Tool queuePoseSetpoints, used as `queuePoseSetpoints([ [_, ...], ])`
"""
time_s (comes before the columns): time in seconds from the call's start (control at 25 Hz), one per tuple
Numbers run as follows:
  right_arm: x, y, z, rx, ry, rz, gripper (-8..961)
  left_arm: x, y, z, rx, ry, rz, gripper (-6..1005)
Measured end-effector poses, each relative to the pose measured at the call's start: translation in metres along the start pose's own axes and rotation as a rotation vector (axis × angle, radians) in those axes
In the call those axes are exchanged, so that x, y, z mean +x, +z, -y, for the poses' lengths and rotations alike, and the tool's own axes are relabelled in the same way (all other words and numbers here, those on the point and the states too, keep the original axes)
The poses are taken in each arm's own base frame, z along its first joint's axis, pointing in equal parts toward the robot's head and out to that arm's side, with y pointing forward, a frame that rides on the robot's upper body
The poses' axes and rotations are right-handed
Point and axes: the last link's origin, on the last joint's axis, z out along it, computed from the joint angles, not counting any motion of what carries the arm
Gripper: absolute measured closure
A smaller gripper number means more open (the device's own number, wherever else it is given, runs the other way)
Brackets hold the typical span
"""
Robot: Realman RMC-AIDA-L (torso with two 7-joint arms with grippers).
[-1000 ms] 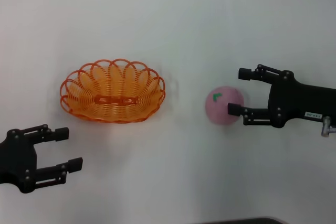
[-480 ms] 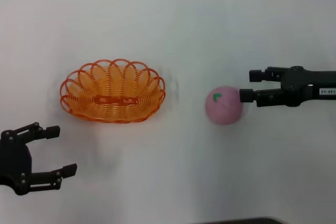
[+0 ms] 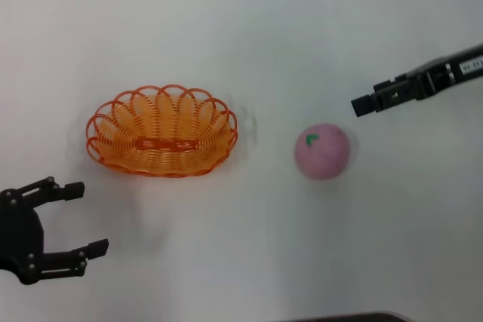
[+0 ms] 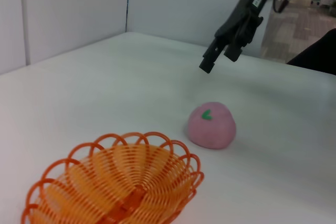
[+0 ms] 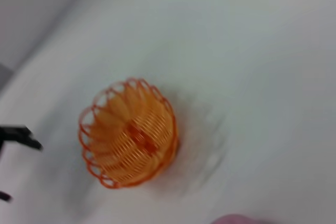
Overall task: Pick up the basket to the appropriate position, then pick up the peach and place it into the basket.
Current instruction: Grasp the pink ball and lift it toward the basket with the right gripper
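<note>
- A plain white table (image 3: 249,28) fills the head view; in the left wrist view, pale wall panels stand along its far edges.
- The peach (image 3: 322,151) sits on the table right of centre, pink and round, with its small green leaf mark facing up. Nothing touches it.
- From the left wrist view the peach (image 4: 212,125) lies beyond the basket, with a clear strip of table between them.
- The basket (image 3: 161,131) rests on the table left of centre, well apart from the peach. It is orange wire with a looped rim, upright and empty, with a flat orange strip along its bottom.
- The right wrist view shows the same basket (image 5: 129,140) from above and farther off, with a sliver of pink at the edge of that picture.
- The right gripper (image 3: 364,105) hangs above the table, up and to the right of the peach and not touching it. In the left wrist view the same gripper (image 4: 211,61) is raised off the surface, tilted down toward the peach. Its fingers hold nothing; I cannot tell whether they are apart or together.
- The left gripper (image 3: 84,217) sits low at the near left corner, below the basket and apart from it. Its two black fingers (image 3: 73,188) are spread wide, with nothing between them.
</note>
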Motion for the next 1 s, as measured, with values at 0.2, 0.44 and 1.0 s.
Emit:
queuePoseSetpoints([
  [0.2, -0.037, 0.003, -0.023, 0.061, -0.129, -0.141, 9, -0.002, -0.002, 0.0, 0.023, 0.035, -0.013, 89],
  [0.44, -0.058, 0.024, -0.043, 0.096, -0.265, -0.279, 20, -0.001, 0.001, -0.001, -0.001, 0.067, -0.011, 89],
  [1.0, -0.052, 0.065, -0.042, 0.163, -0.299, -0.371, 52, -0.003, 0.005, -0.004, -0.027, 0.016, -0.003, 91],
])
